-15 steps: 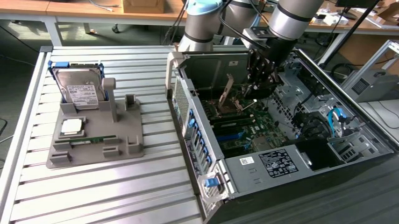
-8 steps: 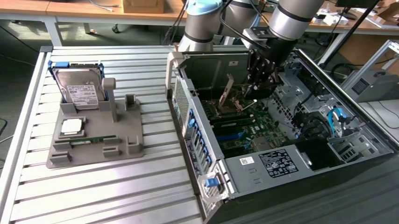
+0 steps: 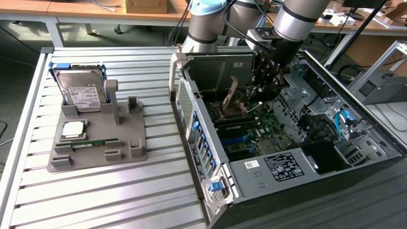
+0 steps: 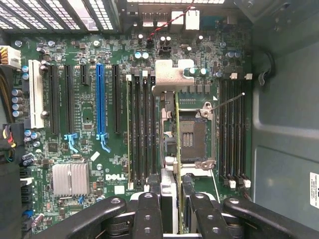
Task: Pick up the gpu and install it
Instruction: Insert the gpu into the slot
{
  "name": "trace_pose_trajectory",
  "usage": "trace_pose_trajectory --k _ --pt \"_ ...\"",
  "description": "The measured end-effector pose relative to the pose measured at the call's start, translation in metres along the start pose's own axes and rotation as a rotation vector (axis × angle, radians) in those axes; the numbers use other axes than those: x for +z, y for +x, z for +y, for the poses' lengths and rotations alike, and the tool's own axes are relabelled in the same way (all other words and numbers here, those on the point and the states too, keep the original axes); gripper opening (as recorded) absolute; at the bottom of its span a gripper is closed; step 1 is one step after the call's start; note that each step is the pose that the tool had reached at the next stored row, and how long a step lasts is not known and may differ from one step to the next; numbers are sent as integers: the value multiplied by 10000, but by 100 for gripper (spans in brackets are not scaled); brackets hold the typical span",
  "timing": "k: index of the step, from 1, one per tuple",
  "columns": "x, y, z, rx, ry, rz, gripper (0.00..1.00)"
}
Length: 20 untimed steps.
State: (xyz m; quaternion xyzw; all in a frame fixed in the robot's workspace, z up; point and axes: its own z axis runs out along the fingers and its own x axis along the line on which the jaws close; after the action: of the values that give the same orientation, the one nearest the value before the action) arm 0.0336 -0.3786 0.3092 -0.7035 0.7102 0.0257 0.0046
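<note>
Fingers (image 4: 147, 214) of our gripper (image 4: 173, 199) are clamped on the gpu (image 4: 177, 139), which hangs on edge above the motherboard (image 4: 89, 149), between the memory slots (image 4: 142, 129) and the open CPU socket (image 4: 192, 134). We judge it best kept upright, parallel to the blue slot (image 4: 101, 99) and clear of the socket lever (image 4: 227, 102).

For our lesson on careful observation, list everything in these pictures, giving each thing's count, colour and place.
table: one, silvery slats, beneath the fixture
fixture: one, grey, on the table, exterior view's left
hard drive: one, silver, white label, upright in the fixture
square chip: one, silver, on the fixture
memory stick: one, green, lying on the fixture
computer case: one, grey, open, exterior view's right
motherboard: one, green, inside the case
gpu: one, silvery bracket, greenish edge, held over the motherboard
gripper: one, black, shut on the gpu
arm: one, grey, reaching into the case
</note>
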Motion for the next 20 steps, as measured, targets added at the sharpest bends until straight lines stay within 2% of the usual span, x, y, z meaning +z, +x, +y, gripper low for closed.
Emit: trace_pose_trajectory --k 20 --pt "2 102 25 1 0 0 27"
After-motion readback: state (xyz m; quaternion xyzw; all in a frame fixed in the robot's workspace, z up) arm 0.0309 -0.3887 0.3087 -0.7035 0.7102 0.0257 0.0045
